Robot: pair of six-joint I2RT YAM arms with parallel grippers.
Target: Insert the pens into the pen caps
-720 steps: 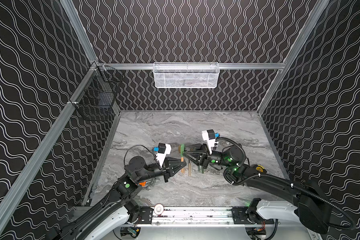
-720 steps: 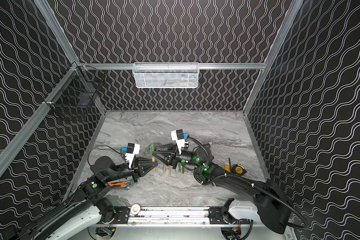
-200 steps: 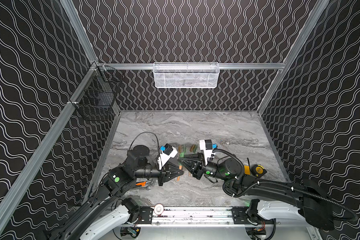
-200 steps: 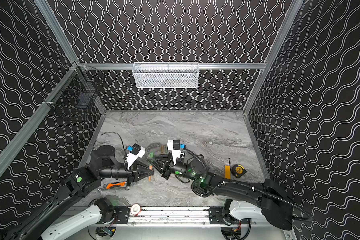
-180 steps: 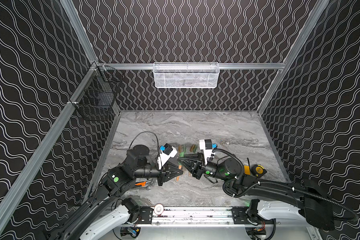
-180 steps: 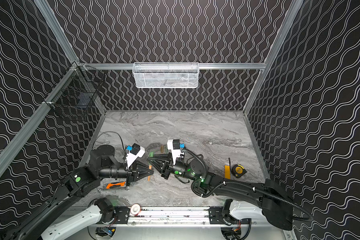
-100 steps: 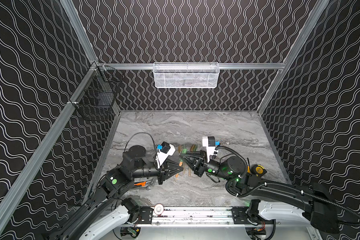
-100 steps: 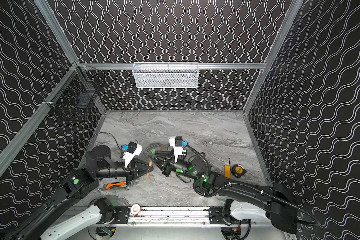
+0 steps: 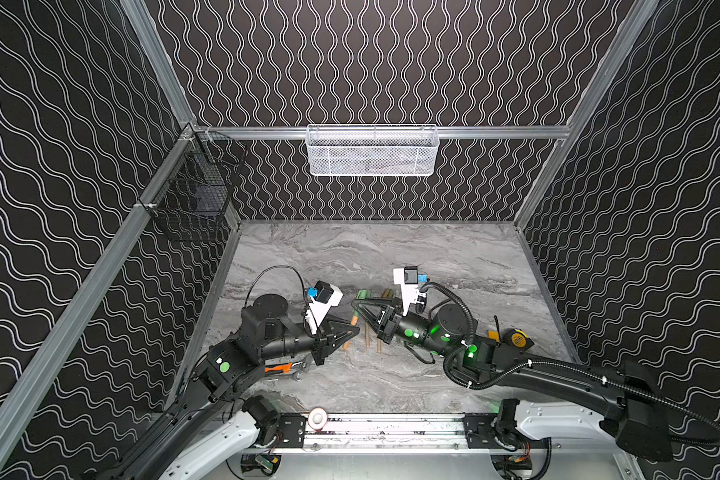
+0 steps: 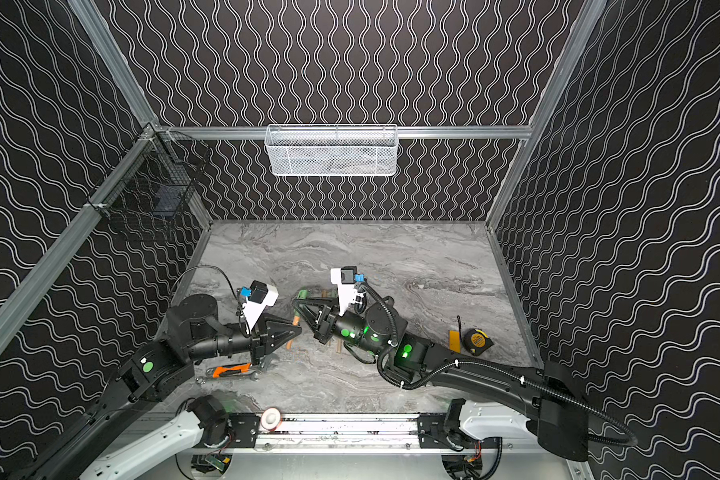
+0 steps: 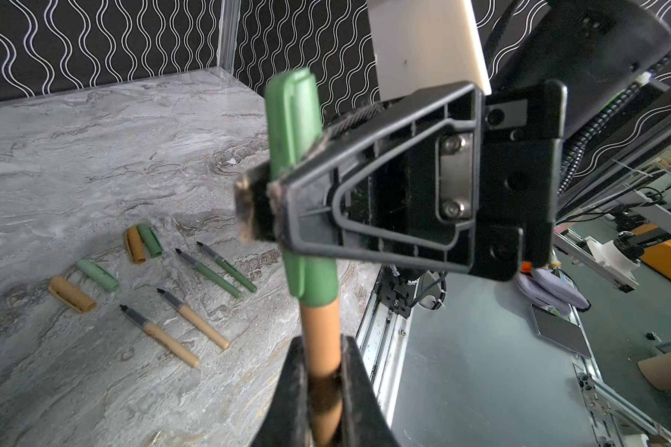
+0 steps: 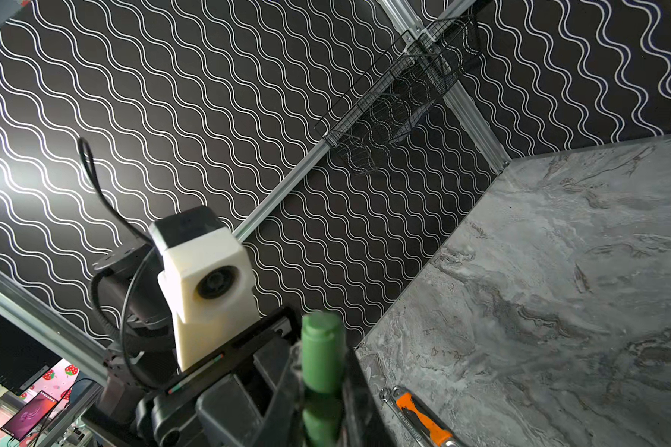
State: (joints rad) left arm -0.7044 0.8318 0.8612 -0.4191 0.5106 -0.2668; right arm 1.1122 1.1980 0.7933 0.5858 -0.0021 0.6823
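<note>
Grey marble table point(image 9: 391, 257), wavy black walls all round. One pen point(image 11: 320, 321) was noted as a tan stick, its tip end hidden inside a green cap point(image 11: 293, 127) with a clip ridge along one side. Pen and cap were seen raised off the table, in one line, between the two claws near the front middle. On the barrel, just below the cap's mouth, the left claw point(image 11: 322, 348) was found clenched. Across the cap's middle, at right angles to it, the right claw point(image 11: 272, 201) was found clamped. Four loose pens point(image 11: 192, 319), two green and two tan with dark tips bared, were recorded lying on the table, touched by neither claw. Four loose caps point(image 11: 97, 274), two of each colour, were logged just beside them.
</note>
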